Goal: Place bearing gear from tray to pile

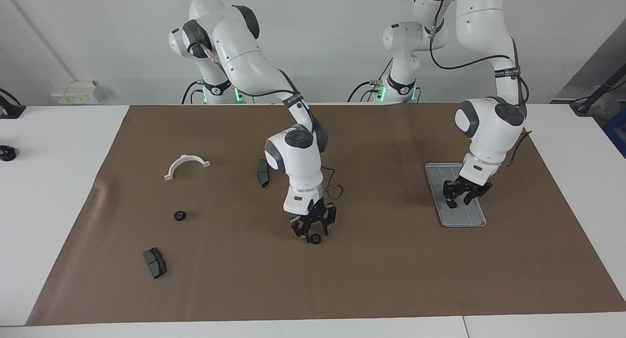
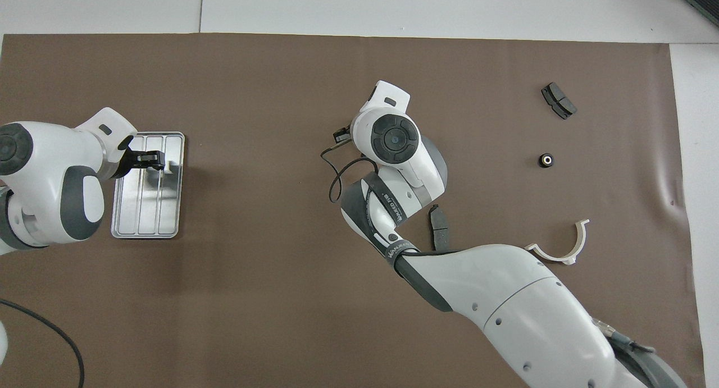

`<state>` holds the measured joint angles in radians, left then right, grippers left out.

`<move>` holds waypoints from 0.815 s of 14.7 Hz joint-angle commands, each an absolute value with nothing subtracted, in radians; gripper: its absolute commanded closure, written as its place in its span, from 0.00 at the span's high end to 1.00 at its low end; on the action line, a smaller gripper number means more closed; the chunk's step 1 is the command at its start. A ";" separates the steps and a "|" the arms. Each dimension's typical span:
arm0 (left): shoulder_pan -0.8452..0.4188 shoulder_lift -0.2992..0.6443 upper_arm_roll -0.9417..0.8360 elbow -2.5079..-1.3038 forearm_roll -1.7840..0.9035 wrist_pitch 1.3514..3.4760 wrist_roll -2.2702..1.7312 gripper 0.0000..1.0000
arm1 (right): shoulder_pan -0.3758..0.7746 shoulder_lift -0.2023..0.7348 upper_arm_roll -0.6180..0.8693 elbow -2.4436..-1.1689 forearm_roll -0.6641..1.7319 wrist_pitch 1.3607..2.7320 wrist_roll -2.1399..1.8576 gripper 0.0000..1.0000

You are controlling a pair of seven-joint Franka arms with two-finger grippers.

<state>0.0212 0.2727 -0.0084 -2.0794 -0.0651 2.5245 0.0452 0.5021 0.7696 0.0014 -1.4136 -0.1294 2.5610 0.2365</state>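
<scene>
The silver tray (image 1: pixel 464 218) (image 2: pixel 146 208) lies toward the left arm's end of the table. My left gripper (image 1: pixel 458 202) (image 2: pixel 151 160) is down in the tray, right where its small black bearing gear lay, and it hides that gear. At the middle of the mat a second black bearing gear (image 1: pixel 316 238) rests on the paper. My right gripper (image 1: pixel 312 232) stands low over this gear, its tips at the gear's sides. In the overhead view the right arm's own wrist hides both. No pile is in view.
A third black gear (image 1: pixel 180 215) (image 2: pixel 546 160) lies toward the right arm's end. Near it are a dark brake pad (image 1: pixel 155 262) (image 2: pixel 558 100) and a white half ring (image 1: pixel 187 165) (image 2: pixel 561 247). Another brake pad (image 1: pixel 263 172) (image 2: pixel 438 228) lies beside the right arm.
</scene>
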 commanded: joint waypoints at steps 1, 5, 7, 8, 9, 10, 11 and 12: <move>0.034 0.261 -0.021 -2.128 -0.086 2.582 0.067 0.51 | 0.492 0.769 0.006 -1.431 -0.147 2.577 0.219 0.24; 0.025 0.262 -0.021 -2.134 -0.086 2.599 0.066 0.50 | 0.494 0.758 0.006 -1.410 -0.132 2.518 0.227 0.00; 0.023 0.262 -0.021 -2.132 -0.086 2.600 0.066 0.38 | 0.466 0.707 0.005 -1.414 -0.127 2.459 0.230 0.00; 0.021 0.262 -0.021 -2.129 -0.086 2.603 0.067 0.30 | 0.433 0.662 0.005 -1.425 -0.129 2.407 0.229 0.00; 0.021 0.264 -0.021 -2.129 -0.086 2.615 0.067 0.21 | 0.407 0.611 0.005 -1.448 -0.130 2.360 0.224 0.00; 0.021 0.264 -0.021 -2.128 -0.086 2.622 0.067 0.12 | 0.382 0.554 0.005 -1.497 -0.130 2.340 0.215 0.00; 0.020 0.262 -0.021 -2.123 -0.086 2.620 0.067 0.05 | 0.350 0.490 0.005 -1.565 -0.130 2.338 0.198 0.00; 0.020 0.258 -0.023 -2.115 -0.086 2.615 0.067 0.02 | 0.324 0.426 0.005 -1.642 -0.130 2.336 0.166 0.00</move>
<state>0.0208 0.2725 -0.0209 -2.1122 -0.0702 2.6012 0.0467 0.3796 0.5890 -0.0095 -1.4464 -0.1297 2.3363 0.2113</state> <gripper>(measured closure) 0.771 0.648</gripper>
